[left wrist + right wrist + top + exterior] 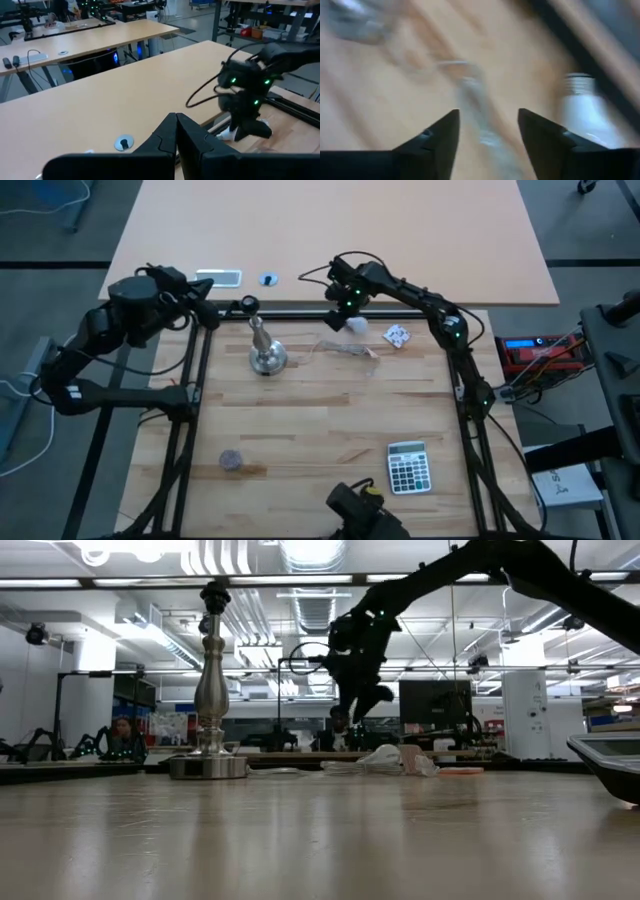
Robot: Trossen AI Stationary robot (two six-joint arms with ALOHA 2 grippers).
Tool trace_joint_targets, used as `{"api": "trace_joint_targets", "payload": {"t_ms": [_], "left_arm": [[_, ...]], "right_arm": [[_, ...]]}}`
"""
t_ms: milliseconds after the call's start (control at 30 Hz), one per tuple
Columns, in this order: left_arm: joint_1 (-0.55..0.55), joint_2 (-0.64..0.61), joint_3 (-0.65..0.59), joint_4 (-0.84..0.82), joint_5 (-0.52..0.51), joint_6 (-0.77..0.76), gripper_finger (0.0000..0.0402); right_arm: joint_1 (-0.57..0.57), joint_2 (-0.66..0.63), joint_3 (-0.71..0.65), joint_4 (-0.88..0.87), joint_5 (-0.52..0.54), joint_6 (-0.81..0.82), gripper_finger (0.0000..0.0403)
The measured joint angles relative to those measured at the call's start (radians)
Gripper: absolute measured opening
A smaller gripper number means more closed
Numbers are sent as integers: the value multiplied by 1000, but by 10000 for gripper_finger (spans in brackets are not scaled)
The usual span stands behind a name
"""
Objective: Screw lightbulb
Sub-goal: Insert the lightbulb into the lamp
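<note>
Right pincer [487, 132] gapes beside lightbulb [581, 107].

text: none legible | calculator [408, 466]: keys unreadable | red device [536, 352]: display unreadable

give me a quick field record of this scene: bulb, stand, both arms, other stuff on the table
lightbulb: lying on the table, near the far edge, not held
lamp stand: upright, socket empty
right gripper: fingers open, over the table just beside the lightbulb
left gripper: fingers shut, holding nothing, waiting at the far left edge
paper scrap: right of the lightbulb
calculator: near edge, right side
</note>
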Motion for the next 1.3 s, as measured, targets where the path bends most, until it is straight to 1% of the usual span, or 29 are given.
{"api": "trace_joint_targets", "payload": {"t_ms": [33,67,167,233,333,500,633,767,900,1000,1067,1233,1300], "left_arm": [[0,3,0,-1,0,6,0],[0,7,0,-1,0,16,0],[0,18,0,-1,0,31,0],[0,23,0,-2,0,31,0],[0,32,-1,-2,0,30,0],[0,38,-1,-3,1,23,0],[0,38,-1,-3,1,20,0],[0,38,-1,-3,2,4,0],[0,42,-1,-2,2,3,0],[0,44,-1,-2,3,3,0],[0,47,-1,1,3,3,0],[0,49,-1,16,3,5,0],[0,49,-1,16,3,7,0]], "right_arm": [[-2,-5,2,-7,59,-24,228],[-7,-7,2,-10,94,-45,240],[-29,10,-15,3,93,-87,267],[-44,30,-24,-6,92,-116,274],[-72,50,-28,-62,53,-127,277],[-98,78,-35,-154,34,-183,277],[-95,83,-64,-141,12,-195,275],[-79,93,-110,-63,-13,-168,267],[-66,98,-145,13,-18,-121,255],[-65,99,-160,45,-17,-108,235],[-65,99,-165,55,-17,-107,210],[-66,98,-165,63,-15,-107,128],[-65,94,-164,54,-23,-106,121]]}}
